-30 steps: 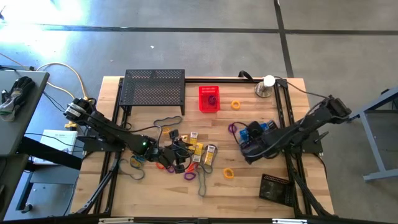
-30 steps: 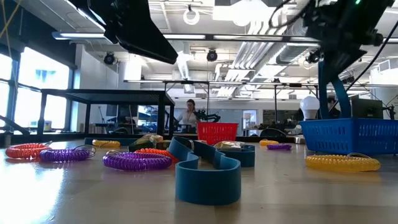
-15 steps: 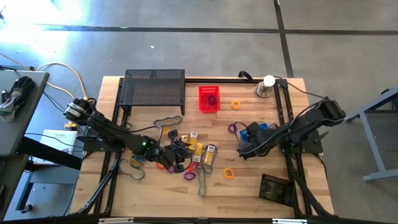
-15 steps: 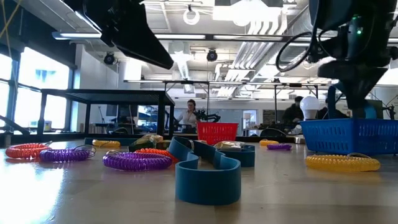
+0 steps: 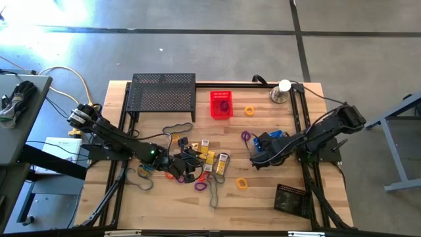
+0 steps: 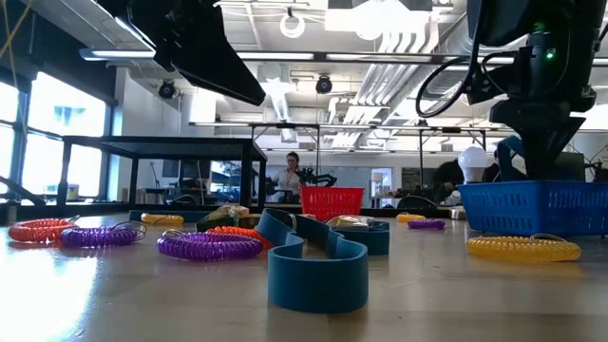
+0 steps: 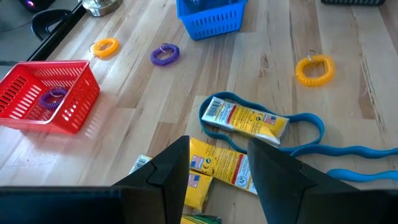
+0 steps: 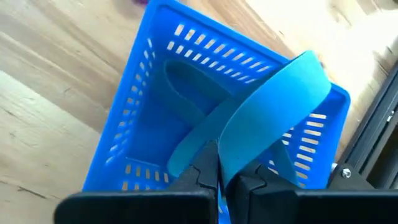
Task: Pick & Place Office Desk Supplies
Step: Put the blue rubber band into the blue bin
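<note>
Right gripper: jaws closed on blue band, held above blue basket. Risk: band draped over basket rim on release, spilling onto desk. Left gripper: jaws open, above yellow boxes, well apart from basket.

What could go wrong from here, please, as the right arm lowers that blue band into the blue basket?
1. The blue band arches wide above the blue basket; on release from the shut right end effector, part of it may drape over the rim rather than drop inside.
2. The basket looks light; a descending end effector could nudge or tip it.
</note>
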`<move>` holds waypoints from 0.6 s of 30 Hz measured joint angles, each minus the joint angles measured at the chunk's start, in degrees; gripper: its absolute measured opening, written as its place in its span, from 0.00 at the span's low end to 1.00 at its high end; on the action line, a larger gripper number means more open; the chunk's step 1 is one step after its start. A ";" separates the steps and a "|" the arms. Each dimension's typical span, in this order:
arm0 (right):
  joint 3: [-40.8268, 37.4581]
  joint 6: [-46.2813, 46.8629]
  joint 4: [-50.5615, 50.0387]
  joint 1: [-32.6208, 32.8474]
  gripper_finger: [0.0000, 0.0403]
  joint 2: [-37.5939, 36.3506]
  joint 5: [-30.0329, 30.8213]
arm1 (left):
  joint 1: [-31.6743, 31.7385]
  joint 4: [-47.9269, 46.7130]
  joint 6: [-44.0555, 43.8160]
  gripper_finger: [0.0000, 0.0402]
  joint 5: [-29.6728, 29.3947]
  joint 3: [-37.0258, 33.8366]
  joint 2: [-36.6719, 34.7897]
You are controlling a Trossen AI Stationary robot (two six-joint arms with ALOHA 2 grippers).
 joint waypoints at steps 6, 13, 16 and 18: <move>0.00 -2.70 0.52 0.00 0.03 0.00 -3.23 | 0.00 0.01 0.01 0.39 0.00 0.00 0.00; 0.00 -3.53 -2.20 -0.95 0.05 -0.02 -9.13 | 0.00 -0.02 0.00 0.39 0.00 0.00 0.00; 0.00 -8.57 -5.85 -1.87 0.02 -0.01 -10.01 | 0.00 0.00 0.02 0.39 0.00 0.00 0.00; 0.00 -13.00 -7.00 -1.94 0.01 -0.02 -9.75 | 0.00 -0.02 0.02 0.39 0.00 0.00 0.00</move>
